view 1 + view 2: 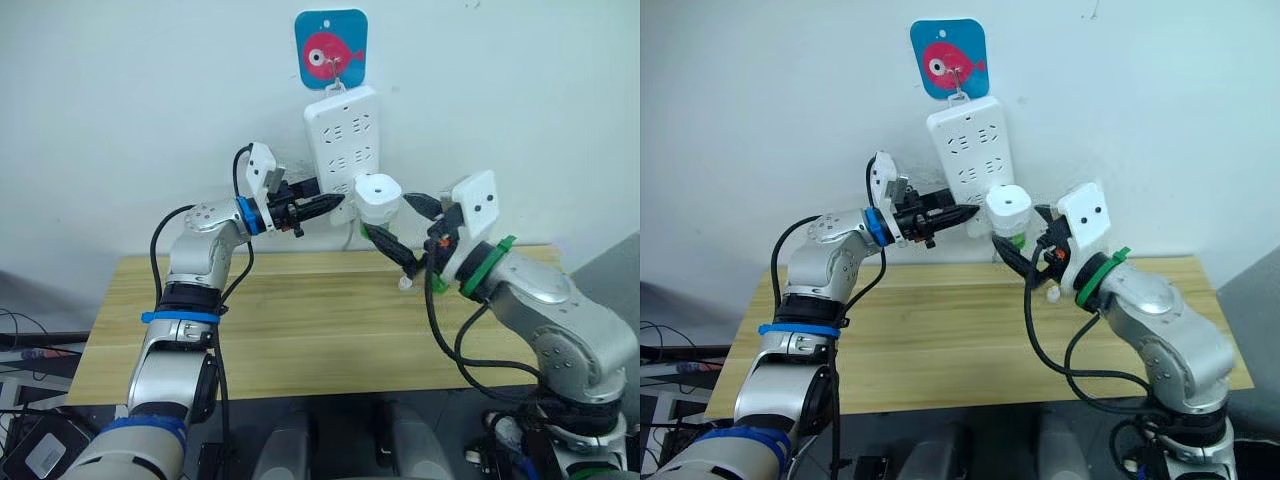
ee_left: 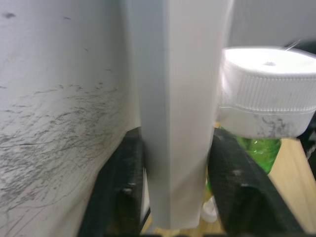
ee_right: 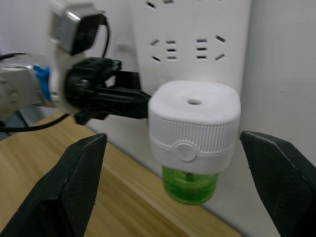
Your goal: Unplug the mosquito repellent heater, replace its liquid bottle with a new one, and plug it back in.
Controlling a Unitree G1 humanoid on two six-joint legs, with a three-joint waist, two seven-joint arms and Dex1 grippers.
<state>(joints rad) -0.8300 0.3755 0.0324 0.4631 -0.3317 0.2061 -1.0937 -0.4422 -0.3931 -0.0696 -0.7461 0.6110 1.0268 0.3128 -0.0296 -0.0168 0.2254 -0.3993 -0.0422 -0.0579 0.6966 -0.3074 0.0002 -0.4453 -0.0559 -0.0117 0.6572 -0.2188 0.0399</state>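
The white mosquito repellent heater sits plugged into the lower part of the white power strip on the wall. Its round vent hole faces up, and a green liquid bottle hangs under it. My left gripper reaches in from the left, and its fingers clamp the strip's lower edge beside the heater. On the right, my right gripper is open. Its two black fingers stand wide on either side of the heater, clear of it.
A wooden table stands against the wall below the strip. A small white object rests on it under the heater. The strip hangs from a blue fish hook plate. A grey surface borders the table's right end.
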